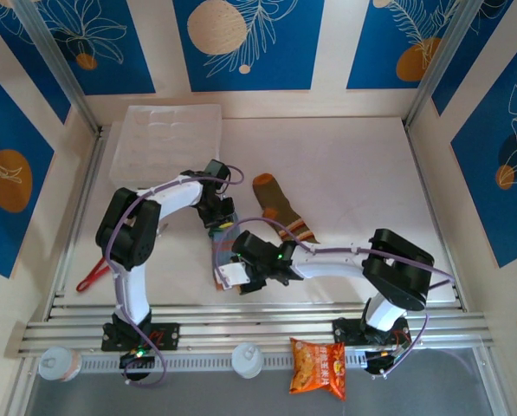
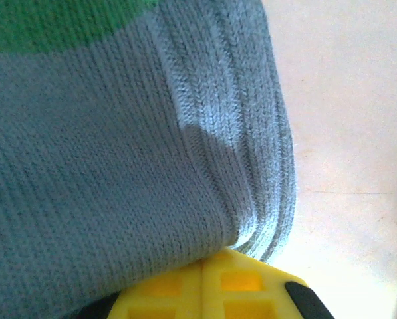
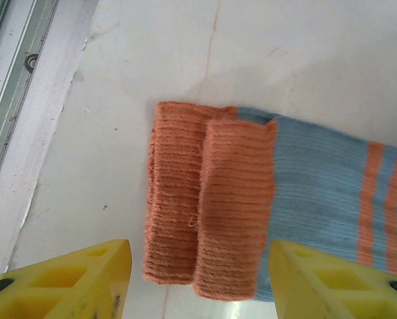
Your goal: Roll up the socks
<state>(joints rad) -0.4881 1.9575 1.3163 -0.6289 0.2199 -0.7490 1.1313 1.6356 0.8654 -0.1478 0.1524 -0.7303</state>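
The grey-blue sock [image 3: 324,186] lies flat, its orange cuff [image 3: 205,199] folded into two ridges and two orange stripes further along. My right gripper [image 3: 198,282] is open, one yellow finger [image 3: 85,279] on each side of the cuff, not touching it; from above it hangs near the table's front [image 1: 233,276]. My left gripper [image 2: 208,286] is shut, and the sock's fabric [image 2: 105,166] bunches into its tips just below the green heel [image 2: 52,23]. The olive-brown sock [image 1: 281,208] lies apart, right of centre, with its orange toe pointing away.
A white moulded tray [image 1: 167,139] sits at the back left. A red tool [image 1: 92,277] lies at the left edge. An orange snack packet [image 1: 319,368] rests past the metal rail [image 1: 258,325] in front. Frame walls enclose the table.
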